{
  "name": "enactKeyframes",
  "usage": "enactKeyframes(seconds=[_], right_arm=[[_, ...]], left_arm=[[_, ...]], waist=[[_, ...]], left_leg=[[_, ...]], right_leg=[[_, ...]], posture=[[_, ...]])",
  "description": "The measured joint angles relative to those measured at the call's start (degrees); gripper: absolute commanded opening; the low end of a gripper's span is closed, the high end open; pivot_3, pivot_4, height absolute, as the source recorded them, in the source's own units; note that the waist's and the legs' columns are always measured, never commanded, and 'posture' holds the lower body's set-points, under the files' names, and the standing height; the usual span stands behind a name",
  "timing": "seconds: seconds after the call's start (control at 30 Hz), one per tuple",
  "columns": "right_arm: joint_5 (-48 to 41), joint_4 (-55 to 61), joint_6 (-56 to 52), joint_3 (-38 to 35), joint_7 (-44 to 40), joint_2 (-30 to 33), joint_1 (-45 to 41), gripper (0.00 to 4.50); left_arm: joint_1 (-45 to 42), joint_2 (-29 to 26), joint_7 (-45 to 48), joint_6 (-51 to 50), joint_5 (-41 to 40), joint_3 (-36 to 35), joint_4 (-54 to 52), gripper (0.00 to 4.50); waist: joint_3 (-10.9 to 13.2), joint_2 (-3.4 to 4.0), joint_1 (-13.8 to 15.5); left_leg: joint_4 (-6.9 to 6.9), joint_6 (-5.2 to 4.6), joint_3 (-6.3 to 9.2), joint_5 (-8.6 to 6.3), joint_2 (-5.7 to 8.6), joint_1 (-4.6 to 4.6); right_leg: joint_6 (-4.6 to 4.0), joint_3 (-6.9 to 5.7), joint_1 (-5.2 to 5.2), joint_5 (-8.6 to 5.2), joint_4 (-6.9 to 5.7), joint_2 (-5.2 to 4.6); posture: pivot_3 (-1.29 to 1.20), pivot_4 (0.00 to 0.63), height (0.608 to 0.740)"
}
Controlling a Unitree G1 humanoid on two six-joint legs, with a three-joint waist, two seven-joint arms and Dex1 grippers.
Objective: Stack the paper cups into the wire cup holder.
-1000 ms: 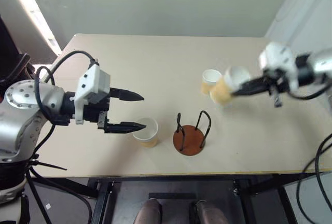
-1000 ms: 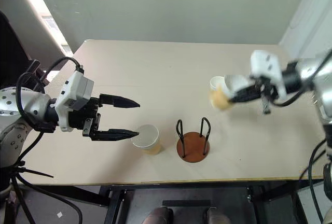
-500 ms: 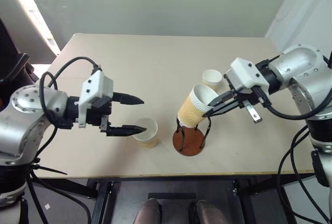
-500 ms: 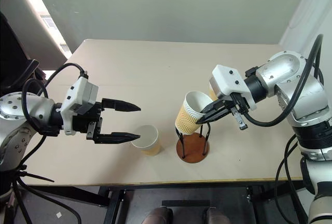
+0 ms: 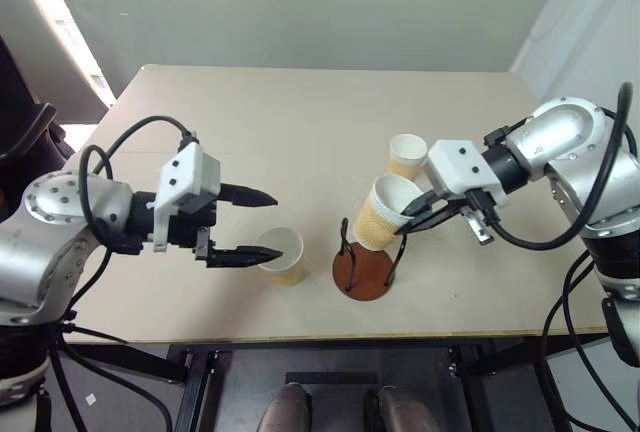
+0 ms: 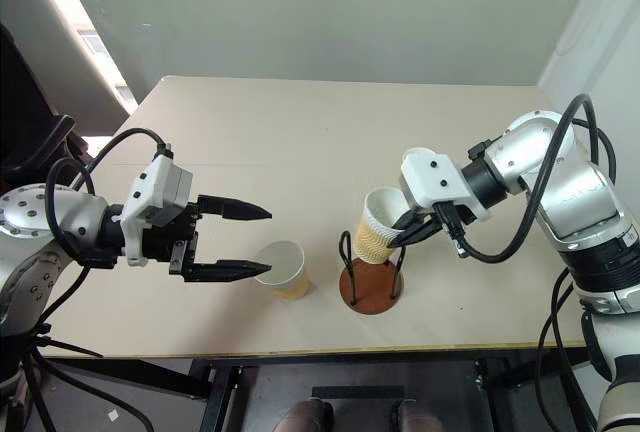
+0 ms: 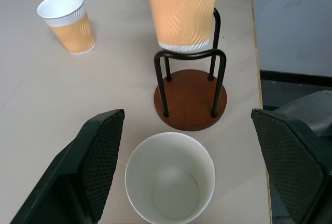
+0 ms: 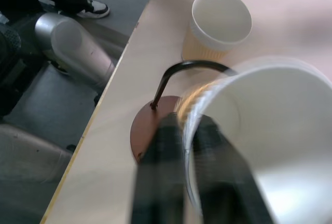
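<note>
A: Start at the right gripper (image 6: pixel 408 228). What is it doing?

B: Its two black fingers pinch the rim wall of a paper cup (image 6: pixel 379 226), one finger inside the mouth and one outside. The cup hangs tilted, mouth toward the gripper, foot dipping between the tops of the two black wire loops of the wire cup holder (image 6: pixel 371 280).

A: Has it landed on the base?

B: I judge not. In the left wrist view the cup's bottom edge sits about level with the loop tops, well above the reddish-brown disc.

A: So what makes this step go well?

B: Bring the cup upright first, so its foot is centred over the disc and clear of both loops. Then lower it straight down and release only once it is guided by the wires. If it is let go while tilted, it could catch on a loop or tip out toward the near edge.

A: And the left gripper (image 5: pixel 256 222)?

B: Spread wide, holding nothing, pointing right. Its near finger reaches the rim of a second cup (image 5: pixel 282 256), which stands upright on the table (image 5: pixel 250 122), just left of the holder. It should hold off until the right arm clears the holder.

A: The third cup (image 5: pixel 406 156)?

B: Upright on the table, farther back, behind the holder and a little to its right.
</note>
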State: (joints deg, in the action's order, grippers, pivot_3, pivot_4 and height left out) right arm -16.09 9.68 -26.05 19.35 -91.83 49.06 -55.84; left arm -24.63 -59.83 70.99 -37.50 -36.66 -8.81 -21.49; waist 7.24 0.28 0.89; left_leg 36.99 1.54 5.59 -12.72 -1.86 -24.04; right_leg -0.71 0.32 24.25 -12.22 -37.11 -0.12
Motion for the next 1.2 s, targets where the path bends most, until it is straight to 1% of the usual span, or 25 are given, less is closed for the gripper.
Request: enactKeyframes(seconds=[0.17,0.23,0.3,0.37,0.47,0.57,0.7,0.73,0.77,0.8,0.93,1.1,1.17,1.2], right_arm=[[0.18,-1.23,0.33,0.04,0.15,-0.97,-0.43,2.94],[0.75,-4.95,1.20,0.00,1.23,-2.27,-2.87,2.94],[2.58,-10.96,3.33,-0.64,3.89,-4.07,-6.50,2.94],[5.73,-19.60,6.79,-1.01,8.42,-6.49,-10.59,2.94],[11.40,-35.98,12.90,-1.16,16.70,-10.69,-15.44,2.94],[15.94,-50.32,18.57,-0.57,21.60,-14.31,-17.26,2.94],[20.96,-65.86,24.32,-0.07,27.18,-18.19,-18.93,2.94],[21.74,-68.73,25.13,-0.09,28.16,-19.08,-19.56,2.94],[22.42,-71.34,25.83,-0.10,28.89,-19.86,-20.22,2.94],[22.95,-73.16,26.25,-0.15,29.46,-20.36,-20.63,2.94],[24.23,-78.57,26.95,-1.10,32.92,-22.24,-22.53,2.94],[25.49,-82.05,26.52,-2.37,35.80,-23.51,-22.85,2.94],[26.54,-82.82,25.85,-2.36,36.51,-23.99,-22.84,2.94],[26.92,-83.19,25.63,-2.36,36.72,-24.11,-22.83,2.94]], left_arm=[[-0.39,0.04,-0.50,0.15,0.57,0.35,0.30,4.21],[-2.21,1.15,-2.35,1.28,2.23,1.42,1.68,4.21],[-6.15,4.17,-6.22,2.64,5.30,3.22,4.69,4.21],[-10.52,7.72,-10.72,3.73,8.95,5.41,8.69,4.21],[-15.53,12.59,-15.96,4.75,14.18,9.21,14.95,4.21],[-17.99,17.06,-18.13,4.94,16.59,12.39,19.02,4.21],[-18.71,20.32,-18.61,4.94,17.48,14.53,20.49,4.21],[-18.68,20.64,-18.48,4.87,17.34,14.69,20.18,4.21],[-18.66,20.74,-18.37,4.72,17.14,14.75,19.56,4.21],[-18.62,20.74,-18.28,4.54,17.03,14.75,18.87,4.21],[-17.40,19.95,-17.82,3.45,16.46,13.94,16.41,4.21],[-14.91,17.84,-17.76,1.74,15.81,12.69,13.66,4.21],[-14.32,17.47,-17.80,1.01,15.64,12.09,12.46,4.21],[-14.09,17.15,-17.82,0.80,15.61,12.06,11.93,4.21]], waist=[[0.00,0.00,-0.01],[0.01,0.01,0.02],[0.01,0.01,0.14],[0.00,0.01,0.18],[0.00,0.01,0.17],[0.01,0.01,0.32],[0.01,0.03,0.49],[0.02,0.03,0.52],[0.02,0.03,0.47],[0.02,0.03,0.47],[0.02,0.03,0.52],[0.02,0.03,0.69],[0.02,0.03,0.82],[0.02,0.04,0.86]], left_leg=[[0.00,0.00,0.00,0.01,0.00,0.01],[0.02,0.01,0.01,0.04,0.00,0.01],[0.04,0.00,0.04,0.11,0.00,0.02],[0.05,-0.03,0.06,0.19,0.00,0.05],[0.06,-0.05,0.07,0.22,0.03,0.05],[0.00,-0.01,0.06,0.19,0.03,-0.07],[-0.03,0.18,0.05,0.13,0.03,-0.59],[-0.03,0.31,0.04,0.20,0.03,-0.76],[-0.01,0.82,0.04,0.50,0.01,-0.91],[-0.06,1.02,0.04,0.63,0.00,-1.00],[-0.23,1.01,0.01,0.60,-0.01,-1.02],[-0.20,0.97,-0.01,0.45,0.00,-1.03],[-0.10,0.82,-0.01,0.36,0.00,-1.01],[-0.06,0.58,-0.01,0.22,0.00,-1.01]], right_leg=[[0.00,0.00,0.00,0.00,-0.01,0.00],[-0.06,0.00,0.02,0.04,-0.04,-0.01],[-0.15,0.00,0.03,0.12,-0.06,-0.02],[-0.20,0.00,0.03,0.22,-0.06,-0.05],[-0.19,0.00,0.04,0.35,-0.04,-0.09],[0.36,-0.03,0.15,0.67,-0.01,-0.10],[0.46,-0.03,0.74,0.73,0.01,-0.07],[0.47,-0.03,0.92,0.73,0.00,-0.06],[0.47,-0.03,1.09,0.73,0.01,-0.03],[0.48,-0.03,1.13,0.74,-0.02,-0.01],[0.48,-0.02,1.13,0.74,0.07,-0.02],[0.48,-0.03,1.13,0.74,0.09,-0.06],[0.47,-0.04,1.13,0.74,0.11,-0.08],[0.47,-0.04,1.13,0.74,0.08,-0.09]], posture=[[0.00,0.150,0.740],[0.00,0.150,0.740],[0.00,0.150,0.740],[0.00,0.150,0.740],[0.00,0.150,0.740],[0.00,0.150,0.740],[0.00,0.150,0.740],[0.00,0.150,0.740],[0.00,0.150,0.740],[0.00,0.150,0.740],[0.00,0.150,0.740],[0.00,0.150,0.740],[0.00,0.150,0.740],[0.00,0.150,0.740]])
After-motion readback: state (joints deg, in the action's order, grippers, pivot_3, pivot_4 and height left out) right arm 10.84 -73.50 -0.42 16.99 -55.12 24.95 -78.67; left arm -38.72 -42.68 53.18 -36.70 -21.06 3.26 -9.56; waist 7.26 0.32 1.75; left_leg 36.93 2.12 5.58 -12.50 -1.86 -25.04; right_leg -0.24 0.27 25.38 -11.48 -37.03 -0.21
